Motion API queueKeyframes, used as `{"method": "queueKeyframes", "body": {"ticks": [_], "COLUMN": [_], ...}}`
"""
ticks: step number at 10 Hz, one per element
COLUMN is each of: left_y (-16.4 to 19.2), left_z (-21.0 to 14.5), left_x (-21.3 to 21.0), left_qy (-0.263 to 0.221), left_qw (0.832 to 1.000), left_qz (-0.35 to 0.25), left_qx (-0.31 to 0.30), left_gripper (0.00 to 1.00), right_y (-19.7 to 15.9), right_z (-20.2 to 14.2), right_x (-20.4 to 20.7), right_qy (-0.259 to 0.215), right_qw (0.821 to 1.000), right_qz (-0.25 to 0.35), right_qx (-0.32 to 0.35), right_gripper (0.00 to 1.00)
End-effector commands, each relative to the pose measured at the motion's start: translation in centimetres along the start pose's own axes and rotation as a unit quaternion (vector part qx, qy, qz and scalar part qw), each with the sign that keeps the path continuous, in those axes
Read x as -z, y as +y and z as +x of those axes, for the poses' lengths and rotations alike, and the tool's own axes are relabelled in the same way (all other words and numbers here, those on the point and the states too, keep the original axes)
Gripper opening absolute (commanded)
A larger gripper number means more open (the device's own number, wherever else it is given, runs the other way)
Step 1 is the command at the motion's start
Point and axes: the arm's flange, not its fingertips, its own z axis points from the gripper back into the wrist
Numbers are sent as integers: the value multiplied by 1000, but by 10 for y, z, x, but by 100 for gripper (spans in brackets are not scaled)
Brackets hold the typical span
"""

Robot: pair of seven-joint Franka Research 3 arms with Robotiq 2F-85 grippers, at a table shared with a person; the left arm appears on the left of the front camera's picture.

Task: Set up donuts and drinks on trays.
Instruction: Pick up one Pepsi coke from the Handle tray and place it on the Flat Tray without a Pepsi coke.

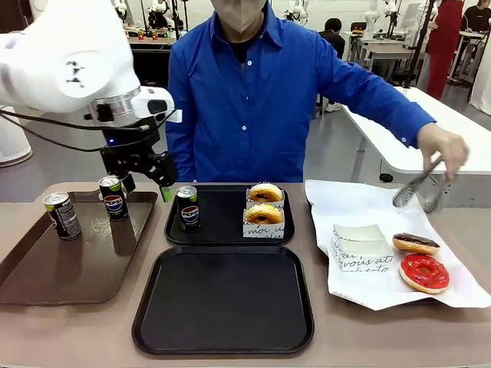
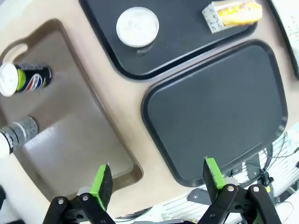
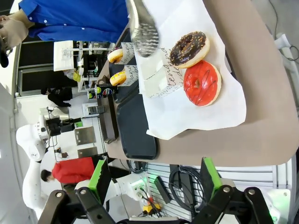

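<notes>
My left gripper (image 1: 146,184) hangs open and holds nothing above the gap between the brown tray and the far black tray (image 1: 222,230). That tray holds one Pepsi can (image 1: 188,207) and two glazed donuts in white boxes (image 1: 265,192) (image 1: 264,215). The near black tray (image 1: 222,299) is bare. In the left wrist view my left gripper (image 2: 157,169) looks down on the can's top (image 2: 137,26) and both trays. My right gripper (image 3: 154,167) is open, off the table's side, facing the red-iced donut (image 3: 202,83) and the chocolate donut (image 3: 189,49).
Two more cans (image 1: 62,215) (image 1: 113,197) stand on the brown tray (image 1: 77,268) at left. On the white paper sheet (image 1: 353,207) at right lies an empty white box (image 1: 360,247). The person's hand holds metal tongs (image 1: 418,192) above the sheet.
</notes>
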Motion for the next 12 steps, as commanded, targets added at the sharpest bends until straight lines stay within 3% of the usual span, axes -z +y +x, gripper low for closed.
{"method": "queueKeyframes", "body": {"ticks": [1, 2, 3, 7, 9, 11, 12], "left_y": [16, 21, 7, 9, 67, 156, 196], "left_z": [-16, -17, -11, -14, 15, 19, 18], "left_x": [7, 16, 1, 3, -24, -46, -51], "left_qy": [1, 35, 1, 7, -10, -67, -72], "left_qw": [1000, 999, 1000, 1000, 998, 984, 979], "left_qz": [-14, 0, -2, 0, -32, 0, 15], "left_qx": [-9, -16, -8, -10, -59, -168, -188], "left_gripper": [100, 100, 100, 100, 100, 100, 100], "right_y": [0, 0, 0, 0, 0, 0, 0], "right_z": [-1, -1, -1, -1, -1, -1, -1], "right_x": [0, 0, 0, 0, 0, 0, 0], "right_qy": [3, 3, 3, 3, 3, 3, 3], "right_qw": [1000, 1000, 1000, 1000, 1000, 1000, 1000], "right_qz": [0, 0, 0, 0, 0, 0, 0], "right_qx": [1, 1, 1, 1, 1, 1, 1], "right_gripper": [100, 100, 100, 100, 100, 100, 100]}}
